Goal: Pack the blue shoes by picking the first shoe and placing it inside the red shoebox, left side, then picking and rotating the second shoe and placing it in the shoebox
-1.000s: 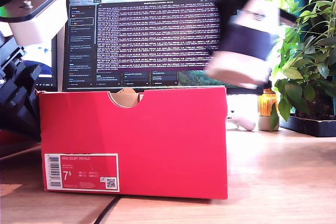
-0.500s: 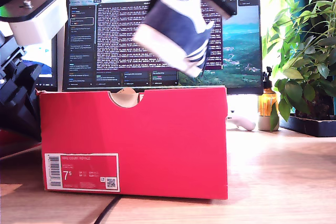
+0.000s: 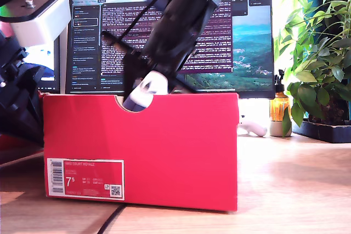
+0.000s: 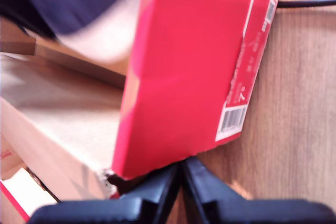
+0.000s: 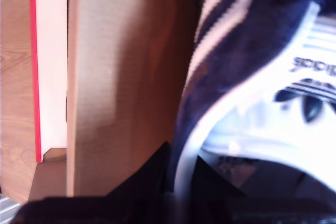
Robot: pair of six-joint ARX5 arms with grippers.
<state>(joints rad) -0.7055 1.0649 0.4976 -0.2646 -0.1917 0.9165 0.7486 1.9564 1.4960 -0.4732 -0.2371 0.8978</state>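
Note:
The red shoebox [image 3: 164, 152] stands open on the table, its barcode label toward the exterior view's lower left. My second arm [image 3: 175, 31] reaches down into it from above. In the second wrist view my second gripper [image 5: 181, 182] is shut on the collar of a blue shoe [image 5: 247, 77] with white stripes, next to the box's cardboard inner wall [image 5: 121, 77]. A white part of that shoe [image 3: 141, 92] shows through the half-round notch. My first gripper [image 4: 181, 177] is shut and holds nothing, just outside the box's red wall [image 4: 194, 66]. The blurred blue shoe [image 4: 79, 3] shows inside the box.
A monitor [image 3: 241, 36] stands behind the box. A leafy plant [image 3: 318, 53], an amber bottle [image 3: 279, 108] and a small white object [image 3: 253, 129] sit at the exterior view's right. A black cable [image 3: 112, 220] runs under the box front. Bare wooden table [image 3: 290, 190] lies to the exterior view's right.
My second arm swung the blue shoe from the exterior view's upper right leftwards, then lowered it into the shoebox. The box has moved slightly.

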